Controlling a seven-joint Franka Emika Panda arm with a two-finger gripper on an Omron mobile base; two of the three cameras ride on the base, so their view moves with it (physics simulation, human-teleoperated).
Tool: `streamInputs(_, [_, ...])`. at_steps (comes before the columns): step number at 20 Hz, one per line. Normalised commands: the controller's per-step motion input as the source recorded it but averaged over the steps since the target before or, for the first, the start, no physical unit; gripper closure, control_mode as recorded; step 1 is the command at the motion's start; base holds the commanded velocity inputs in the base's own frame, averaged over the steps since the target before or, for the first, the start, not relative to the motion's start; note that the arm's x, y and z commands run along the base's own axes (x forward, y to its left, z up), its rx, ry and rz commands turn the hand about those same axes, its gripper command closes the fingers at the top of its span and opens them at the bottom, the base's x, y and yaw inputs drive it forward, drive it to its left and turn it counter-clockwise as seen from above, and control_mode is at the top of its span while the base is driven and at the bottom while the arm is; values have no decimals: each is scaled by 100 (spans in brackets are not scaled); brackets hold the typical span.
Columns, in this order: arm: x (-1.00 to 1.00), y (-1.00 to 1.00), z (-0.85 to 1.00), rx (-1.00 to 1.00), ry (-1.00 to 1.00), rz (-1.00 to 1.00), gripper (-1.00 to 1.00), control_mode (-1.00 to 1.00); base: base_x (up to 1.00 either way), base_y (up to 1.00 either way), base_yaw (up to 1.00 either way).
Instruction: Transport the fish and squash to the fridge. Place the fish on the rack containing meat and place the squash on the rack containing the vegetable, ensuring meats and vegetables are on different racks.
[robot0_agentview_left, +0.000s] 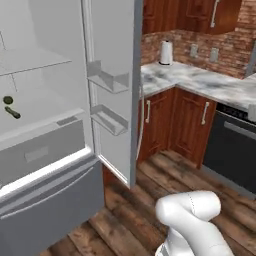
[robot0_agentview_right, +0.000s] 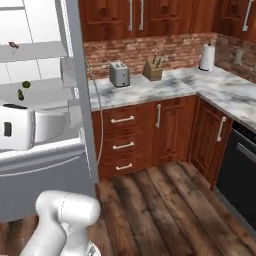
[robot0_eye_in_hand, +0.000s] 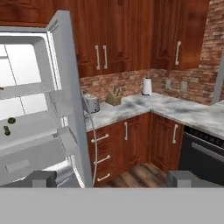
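I see the fridge (robot0_agentview_left: 65, 100) standing open, its smooth white interior crossed by flat pale shelves. On the lower shelf, at nine o'clock in my left base view, the squash (robot0_agentview_left: 13, 113), a short dark olive stick, lies just beside the vegetable (robot0_agentview_left: 8, 100), a small round green ball. A small reddish-brown fish (robot0_agentview_right: 13, 45) rests on the shelf above. My end effector (robot0_eye_in_hand: 111, 179) is spread wide, its blunt grey fingertips (robot0_eye_in_hand: 41, 178) holding nothing. At three o'clock runs a veined marble counter (robot0_agentview_right: 150, 85) carrying a boxy metal toaster (robot0_agentview_right: 119, 74).
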Motion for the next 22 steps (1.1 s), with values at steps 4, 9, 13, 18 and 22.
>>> streamInputs(4, [0,0,0,0,0,0,-100,100,0,0,-100])
streamInputs(9, [0,0,0,0,0,0,-100,100,0,-11,-99])
streamInputs(13, [0,0,0,0,0,0,-100,100,0,-34,-93])
streamInputs(18, [0,0,0,0,0,0,-100,100,57,-60,-50])
streamInputs(22, [0,0,0,0,0,0,-100,100,100,-53,-29])
